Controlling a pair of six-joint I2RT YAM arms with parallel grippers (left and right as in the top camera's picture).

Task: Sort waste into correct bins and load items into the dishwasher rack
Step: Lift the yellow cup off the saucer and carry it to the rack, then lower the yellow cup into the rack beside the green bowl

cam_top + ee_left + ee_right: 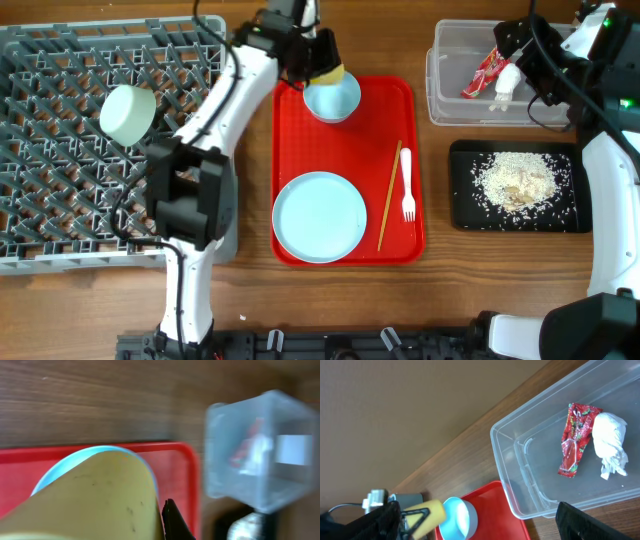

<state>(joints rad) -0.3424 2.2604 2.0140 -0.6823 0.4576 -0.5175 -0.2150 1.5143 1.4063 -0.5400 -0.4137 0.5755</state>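
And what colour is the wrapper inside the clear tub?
The wrapper is red with small darker print on it; the right wrist view shows it best.

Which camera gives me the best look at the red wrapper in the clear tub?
Right wrist: the red wrapper lies fully visible and sharp beside the napkin. Overhead shows it whole but small. Left wrist shows only a red blur.

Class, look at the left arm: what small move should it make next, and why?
Probably swing left toward the rack. The left gripper holds the yellow cup over the blue bowl on the red tray. The green bowl already lies in the rack, so the cup likely belongs there too.
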